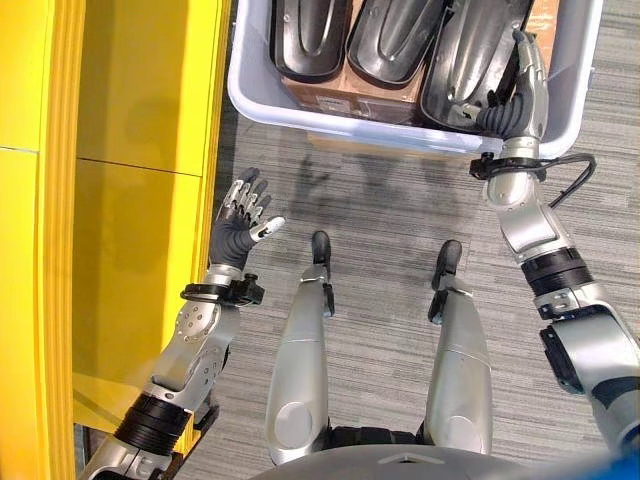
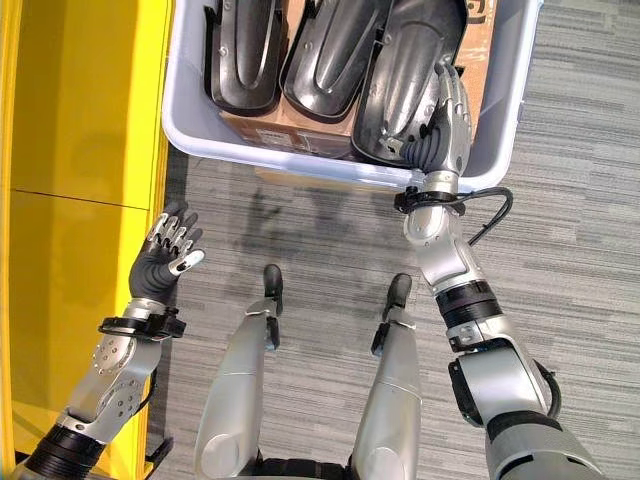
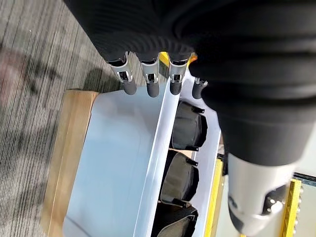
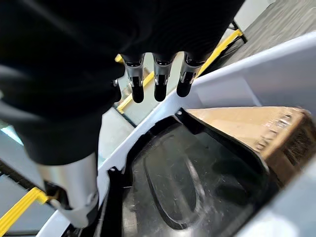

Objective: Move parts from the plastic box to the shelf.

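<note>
Three black moulded parts lie side by side in the plastic box, resting on a brown cardboard piece inside it, so as far as these views show the bulk of the job is still ahead: no part is seen on the yellow shelf that stands just to the left of the box. The right hand reaches over the box's near wall and sits against the rightmost part, the one at the box's right end. Its fingers look extended and loosely together along the part's edge rather than curled round it, though the contact is hard to make out, so I judge the grasp not yet made. The left hand hangs over the floor short of the box, beside the shelf, palm facing inward with fingers spread and holding nothing.
</note>
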